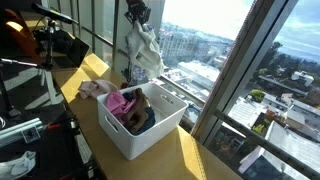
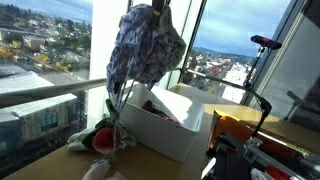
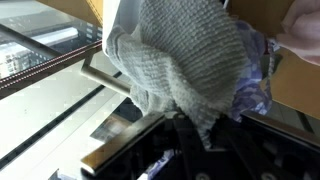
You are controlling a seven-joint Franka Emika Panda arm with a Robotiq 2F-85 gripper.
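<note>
The cloth (image 2: 145, 45) hangs high in the air. The end effector (image 1: 137, 14) is clamped on its top. The white bin (image 2: 175, 135) sits at 6 o'clock from it, on the counter (image 1: 190, 155). A small clothes pile (image 2: 100, 140) lies at 9 o'clock of the bin. A tight grip and slow moves seem best, so loose ends miss the rim.

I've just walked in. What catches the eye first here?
A patterned cloth dangles from the gripper, high over a white bin on a wooden table. The bin has clothes in it, and a bundle lies on the table beside it. Through the window, a city spreads out far below.
</note>
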